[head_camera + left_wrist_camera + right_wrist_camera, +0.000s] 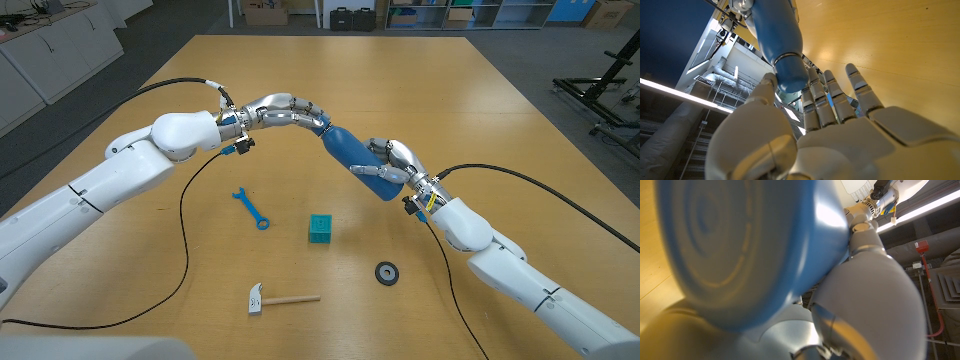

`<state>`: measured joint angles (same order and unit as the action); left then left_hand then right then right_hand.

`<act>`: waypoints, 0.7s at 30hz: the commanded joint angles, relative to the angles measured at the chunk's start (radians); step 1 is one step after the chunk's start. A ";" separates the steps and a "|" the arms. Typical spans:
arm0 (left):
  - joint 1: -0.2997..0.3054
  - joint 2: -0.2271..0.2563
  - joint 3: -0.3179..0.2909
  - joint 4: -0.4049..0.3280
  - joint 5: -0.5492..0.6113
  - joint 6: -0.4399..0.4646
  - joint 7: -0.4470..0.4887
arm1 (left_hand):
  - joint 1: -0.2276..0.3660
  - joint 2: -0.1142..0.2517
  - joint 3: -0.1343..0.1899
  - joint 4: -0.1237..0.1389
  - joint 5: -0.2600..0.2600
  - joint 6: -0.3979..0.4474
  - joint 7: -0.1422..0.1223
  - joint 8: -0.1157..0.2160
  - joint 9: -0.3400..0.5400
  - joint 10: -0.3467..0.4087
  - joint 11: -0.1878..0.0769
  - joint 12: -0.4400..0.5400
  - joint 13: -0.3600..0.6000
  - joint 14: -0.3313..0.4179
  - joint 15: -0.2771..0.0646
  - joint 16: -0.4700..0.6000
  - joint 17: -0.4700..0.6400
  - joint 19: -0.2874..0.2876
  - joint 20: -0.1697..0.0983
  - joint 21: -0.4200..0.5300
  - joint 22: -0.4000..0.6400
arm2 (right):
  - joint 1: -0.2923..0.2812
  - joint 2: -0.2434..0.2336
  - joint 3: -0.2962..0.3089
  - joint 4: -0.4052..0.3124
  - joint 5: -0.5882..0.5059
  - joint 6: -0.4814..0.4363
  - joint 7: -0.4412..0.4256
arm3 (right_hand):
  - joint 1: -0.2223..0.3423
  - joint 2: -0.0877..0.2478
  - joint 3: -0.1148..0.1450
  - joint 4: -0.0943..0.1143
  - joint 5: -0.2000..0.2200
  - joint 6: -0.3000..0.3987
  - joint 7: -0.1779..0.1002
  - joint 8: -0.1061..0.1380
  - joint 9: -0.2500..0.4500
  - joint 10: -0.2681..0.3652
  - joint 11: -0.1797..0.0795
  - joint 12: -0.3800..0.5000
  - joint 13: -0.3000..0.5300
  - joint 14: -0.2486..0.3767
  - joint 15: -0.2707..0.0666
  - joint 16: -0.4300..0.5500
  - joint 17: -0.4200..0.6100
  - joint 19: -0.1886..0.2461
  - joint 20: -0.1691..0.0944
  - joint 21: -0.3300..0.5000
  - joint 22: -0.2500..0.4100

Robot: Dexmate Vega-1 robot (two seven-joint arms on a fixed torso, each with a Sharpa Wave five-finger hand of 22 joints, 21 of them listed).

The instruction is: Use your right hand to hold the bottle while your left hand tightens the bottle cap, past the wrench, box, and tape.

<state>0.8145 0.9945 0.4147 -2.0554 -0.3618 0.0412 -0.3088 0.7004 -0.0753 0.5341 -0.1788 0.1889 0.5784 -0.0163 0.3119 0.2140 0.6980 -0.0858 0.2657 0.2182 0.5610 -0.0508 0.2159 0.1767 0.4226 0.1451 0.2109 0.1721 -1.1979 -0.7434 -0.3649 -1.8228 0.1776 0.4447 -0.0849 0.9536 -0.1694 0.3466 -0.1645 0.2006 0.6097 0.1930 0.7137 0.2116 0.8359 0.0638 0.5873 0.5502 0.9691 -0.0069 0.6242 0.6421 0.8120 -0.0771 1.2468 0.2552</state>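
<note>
A blue bottle (355, 158) hangs tilted above the table's middle, its cap end pointing to the left. My right hand (395, 165) grips the bottle's lower body from the right. In the right wrist view the bottle's round base (740, 250) looms close against my right hand (865, 295). My left hand (285, 110) reaches in from the left, fingertips on the bottle's top. The left wrist view shows the blue cap (790, 75) pinched between the thumb and fingers of my left hand (805, 130).
On the wooden table (480, 110) nearer me lie a blue wrench (251, 209), a small teal box (319, 229), a black tape roll (387, 272) and a hammer (275, 298). Black cables trail from both arms.
</note>
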 commanded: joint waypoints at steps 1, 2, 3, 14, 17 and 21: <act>-0.004 -0.011 0.008 -0.009 0.024 0.013 0.034 | 0.086 0.036 0.041 -0.008 0.014 0.070 -0.019 0.030 0.002 0.075 -0.033 0.021 0.002 0.045 -0.104 0.006 0.001 0.034 -0.018 0.001 0.001 | -0.004 -0.004 0.009 -0.001 0.036 0.016 0.017 | 0.264 0.272 0.029 0.010 0.003 0.258 -0.249 0.005 0.004 0.234 -0.230 0.001 0.003 0.136 -0.202 0.001 0.006 0.002 -0.151 0.008 0.001; -0.004 -0.011 0.008 -0.010 0.026 0.013 0.037 | 0.112 0.042 0.053 -0.010 0.016 0.093 -0.027 0.039 0.002 0.095 -0.043 0.025 0.001 0.062 -0.113 0.007 0.000 0.047 -0.027 0.002 0.001 | -0.003 -0.004 0.009 0.001 0.046 0.019 0.024 | 0.263 0.272 0.029 0.011 0.003 0.258 -0.250 0.005 0.004 0.234 -0.230 0.000 0.002 0.137 -0.202 0.001 0.006 0.002 -0.151 0.008 0.000; -0.004 -0.011 0.008 -0.010 0.027 0.012 0.038 | 0.123 0.047 0.059 -0.009 0.017 0.100 -0.028 0.042 0.002 0.098 -0.044 0.023 0.000 0.075 -0.122 0.009 0.000 0.050 -0.033 0.002 0.001 | -0.002 -0.005 0.009 0.003 0.058 0.022 0.032 | 0.263 0.272 0.029 0.011 0.003 0.258 -0.250 0.005 0.004 0.235 -0.230 0.000 0.002 0.137 -0.202 0.000 0.007 0.002 -0.151 0.008 0.000; 0.009 -0.044 0.013 0.035 0.033 -0.076 0.049 | 0.194 0.065 0.095 -0.007 0.021 0.172 -0.057 0.069 0.003 0.185 -0.082 0.038 0.001 0.143 -0.151 0.009 -0.002 0.082 -0.065 0.000 0.000 | 0.043 -0.015 -0.016 0.038 0.273 0.038 0.209 | 0.266 0.271 0.031 0.008 0.004 0.259 -0.248 0.006 0.003 0.240 -0.227 -0.003 0.003 0.137 -0.204 -0.003 0.009 0.002 -0.151 0.012 -0.003; 0.005 -0.058 0.020 0.054 0.036 -0.104 0.043 | 0.199 0.064 0.099 -0.006 0.021 0.182 -0.068 0.073 0.003 0.186 -0.087 0.035 0.001 0.148 -0.154 0.007 -0.003 0.084 -0.070 -0.001 0.000 | 0.066 -0.012 -0.032 0.054 0.348 0.032 0.279 | 0.266 0.271 0.032 0.008 0.004 0.260 -0.247 0.005 0.003 0.242 -0.225 -0.005 0.001 0.139 -0.204 -0.003 0.010 0.003 -0.151 0.013 -0.003; -0.001 -0.078 0.029 0.077 0.039 -0.140 0.036 | 0.208 0.064 0.103 -0.006 0.021 0.194 -0.081 0.077 0.002 0.193 -0.106 0.034 0.001 0.154 -0.160 0.003 -0.003 0.088 -0.071 -0.002 0.000 | 0.092 -0.008 -0.051 0.069 0.425 0.020 0.360 | 0.269 0.273 0.034 0.007 0.004 0.261 -0.245 0.006 0.003 0.245 -0.227 -0.006 0.002 0.145 -0.205 -0.002 0.011 0.007 -0.151 0.017 -0.005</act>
<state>0.8183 0.9556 0.4250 -2.0289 -0.3325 -0.0176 -0.2622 0.7982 -0.1079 0.5860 -0.1823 0.2043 0.7474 -0.0764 0.3801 0.2113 0.8316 -0.1254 0.3004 0.2179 0.7050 -0.0665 0.2237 0.1721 0.5030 0.0823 0.2110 0.1722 -1.1641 -0.7560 -0.3759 -1.7913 0.4192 0.4660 0.0992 0.9534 -0.1692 0.3615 -0.1676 0.1991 0.6095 0.1935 0.7137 0.2116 0.8406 0.0687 0.5737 0.5495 0.9716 -0.0043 0.6239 0.6468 0.8119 -0.0771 1.2546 0.2506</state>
